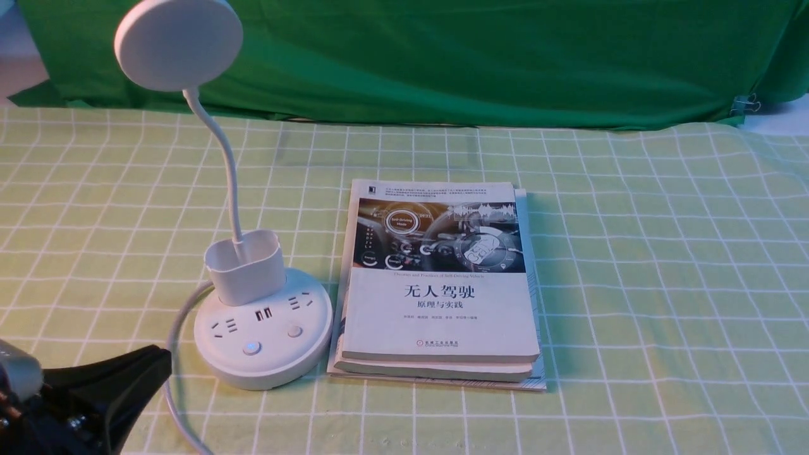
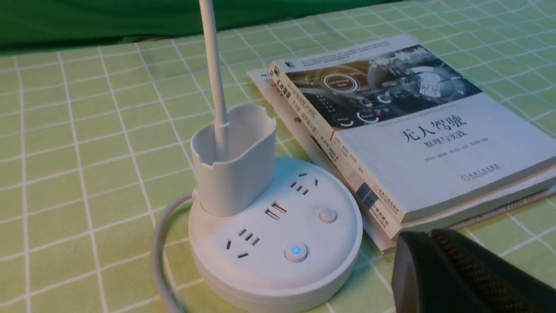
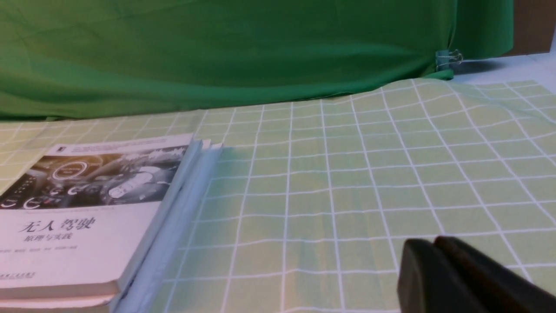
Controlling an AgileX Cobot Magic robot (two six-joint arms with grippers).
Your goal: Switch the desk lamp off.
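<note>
White desk lamp [image 1: 264, 333] with disc head, bendy neck and round socket base stands front-left on the pale green checked tablecloth [image 1: 632, 284], base just beside a stack of white-covered books [image 1: 439, 303] on its right. One base button [image 1: 251, 347] glows blue. My left gripper [image 1: 159, 361], fingers closed together, empty, sits near the base, not touching. My right gripper [image 3: 434, 244], closed too, empty, is on the books' far side, well apart from the lamp.
</note>
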